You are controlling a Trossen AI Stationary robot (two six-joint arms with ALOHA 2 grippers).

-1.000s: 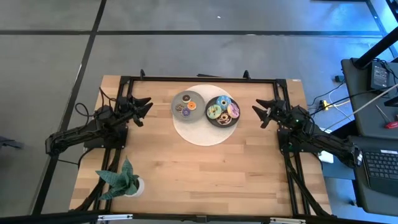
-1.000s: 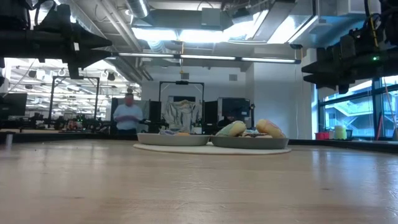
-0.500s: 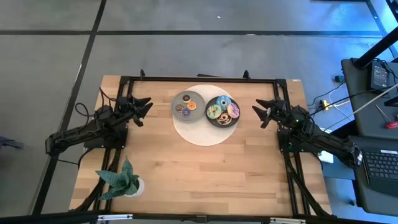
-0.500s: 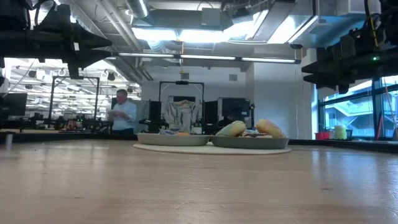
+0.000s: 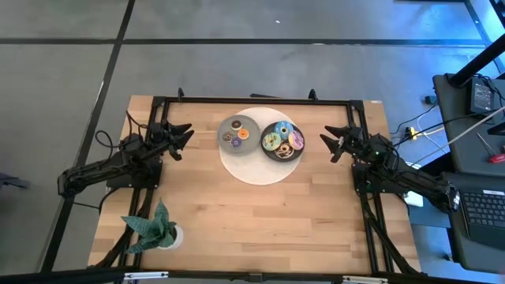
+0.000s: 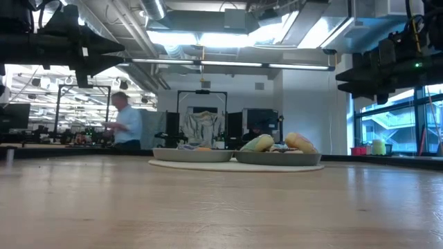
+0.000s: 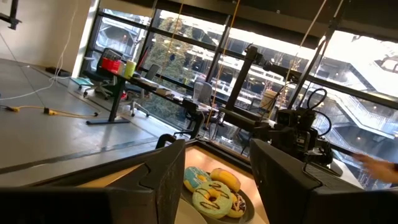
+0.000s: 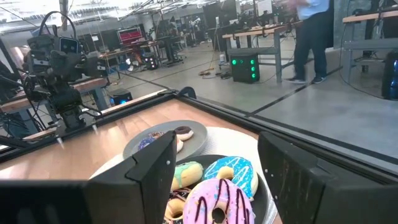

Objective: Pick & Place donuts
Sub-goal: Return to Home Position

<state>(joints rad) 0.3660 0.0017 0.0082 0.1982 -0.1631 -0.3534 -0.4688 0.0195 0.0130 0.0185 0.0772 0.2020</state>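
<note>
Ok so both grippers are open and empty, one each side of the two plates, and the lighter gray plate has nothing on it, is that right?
Not quite. The high view shows several small donuts on the lighter gray plate. The rest stands: left gripper and right gripper are open and empty, one each side of the plates.

No lettering, label, brand mark, number or sign can be read in any of the four views, whether on the tabletop, the arms or the room behind.
</note>
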